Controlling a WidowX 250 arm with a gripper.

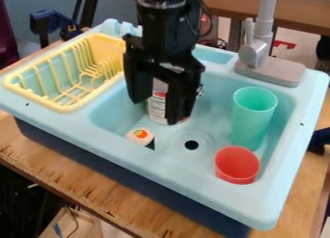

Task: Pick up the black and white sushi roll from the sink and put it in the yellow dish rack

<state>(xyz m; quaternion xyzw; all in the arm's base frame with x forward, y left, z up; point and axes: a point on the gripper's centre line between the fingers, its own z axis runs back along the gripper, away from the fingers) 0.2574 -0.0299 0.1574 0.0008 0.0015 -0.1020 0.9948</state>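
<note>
"Able to spot the black gripper [155, 112]?"

"Yes, hanging low over the left half of the light-blue toy sink [148, 163], right at the white printed can [157, 108]."

"Clenched on it, or released?"

"Cannot tell. Can see it overlapping the can in this view, but cannot make out a grip or any contact."

"And the can, standing where?"

"Inside the basin, toward the left, partly hidden behind the gripper. Looks roughly upright."

"Anything near it?"

"Yes: just in front, at the basin's front left, a toy sushi roll [139, 135], white on top with an orange and green centre and a dark patch at the side. To the right of that, on the basin floor, see the round drain [191, 145]."

"And over on the right?"

"See a tall, translucent teal tumbler [253, 119], mouth upward, near the basin's right wall. Just in front of it, by the front right corner, see a red cup [237, 165], open end toward the camera. Cannot tell whether touching."

"Behind those?"

"Find a grey faucet [256, 54] mounted on the back rim. At the left, see a yellow dish rack [64, 108], set into the sink's side section. Beneath everything, notice a wooden tabletop [97, 189]."
</note>
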